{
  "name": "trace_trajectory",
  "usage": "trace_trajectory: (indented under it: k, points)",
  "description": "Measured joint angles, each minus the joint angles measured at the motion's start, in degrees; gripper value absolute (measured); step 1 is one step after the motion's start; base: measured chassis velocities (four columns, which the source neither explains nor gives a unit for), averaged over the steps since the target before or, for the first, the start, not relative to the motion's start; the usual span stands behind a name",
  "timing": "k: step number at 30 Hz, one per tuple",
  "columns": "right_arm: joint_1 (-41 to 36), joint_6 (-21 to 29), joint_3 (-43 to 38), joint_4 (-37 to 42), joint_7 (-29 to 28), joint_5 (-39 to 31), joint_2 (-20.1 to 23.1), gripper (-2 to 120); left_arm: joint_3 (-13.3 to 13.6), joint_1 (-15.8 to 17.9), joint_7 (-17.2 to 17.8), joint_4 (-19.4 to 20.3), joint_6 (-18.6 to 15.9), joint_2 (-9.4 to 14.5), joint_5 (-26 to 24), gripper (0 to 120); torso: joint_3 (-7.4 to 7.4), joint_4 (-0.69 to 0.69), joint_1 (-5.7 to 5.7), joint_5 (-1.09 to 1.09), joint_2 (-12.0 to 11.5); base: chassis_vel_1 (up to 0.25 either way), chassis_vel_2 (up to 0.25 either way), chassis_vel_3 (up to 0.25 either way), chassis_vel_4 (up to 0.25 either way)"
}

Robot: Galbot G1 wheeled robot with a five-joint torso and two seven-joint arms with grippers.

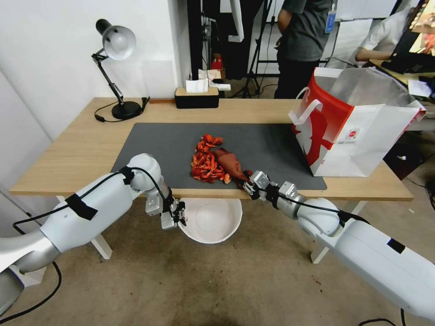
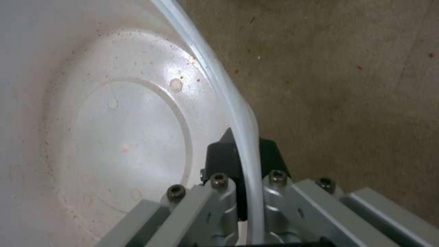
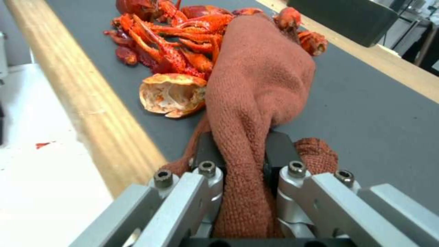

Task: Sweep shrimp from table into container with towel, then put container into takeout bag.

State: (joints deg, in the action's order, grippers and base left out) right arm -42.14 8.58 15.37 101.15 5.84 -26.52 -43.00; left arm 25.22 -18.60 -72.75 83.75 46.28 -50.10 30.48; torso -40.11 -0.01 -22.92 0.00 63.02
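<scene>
Two grippers work: the left gripper (image 1: 180, 219) pinches the container (image 1: 213, 228) rim below the table (image 1: 68, 154) edge, while the right gripper (image 1: 250, 186) clamps the towel (image 1: 230, 164), shrimp (image 1: 206, 163) heaped just beyond it.

High head view; close wrist views alongside jaws

nothing legible; the takeout bag (image 1: 358, 136) bears a small round red logo, its lettering too small
</scene>
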Motion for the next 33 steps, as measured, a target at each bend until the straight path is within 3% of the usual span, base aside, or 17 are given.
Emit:
trace_trajectory:
  k: [33]
  points:
    - [-3.9, 2.2, -0.1, 5.7, -2.0, 0.0, 0.4, 8, -0.1, 0.4, 0.1, -0.9, -0.3, -0.4, -0.3, 0, 0.00, 0.01, 0.00, 0.00, 0.0, 0.000, 0.000, 0.000, 0.000]
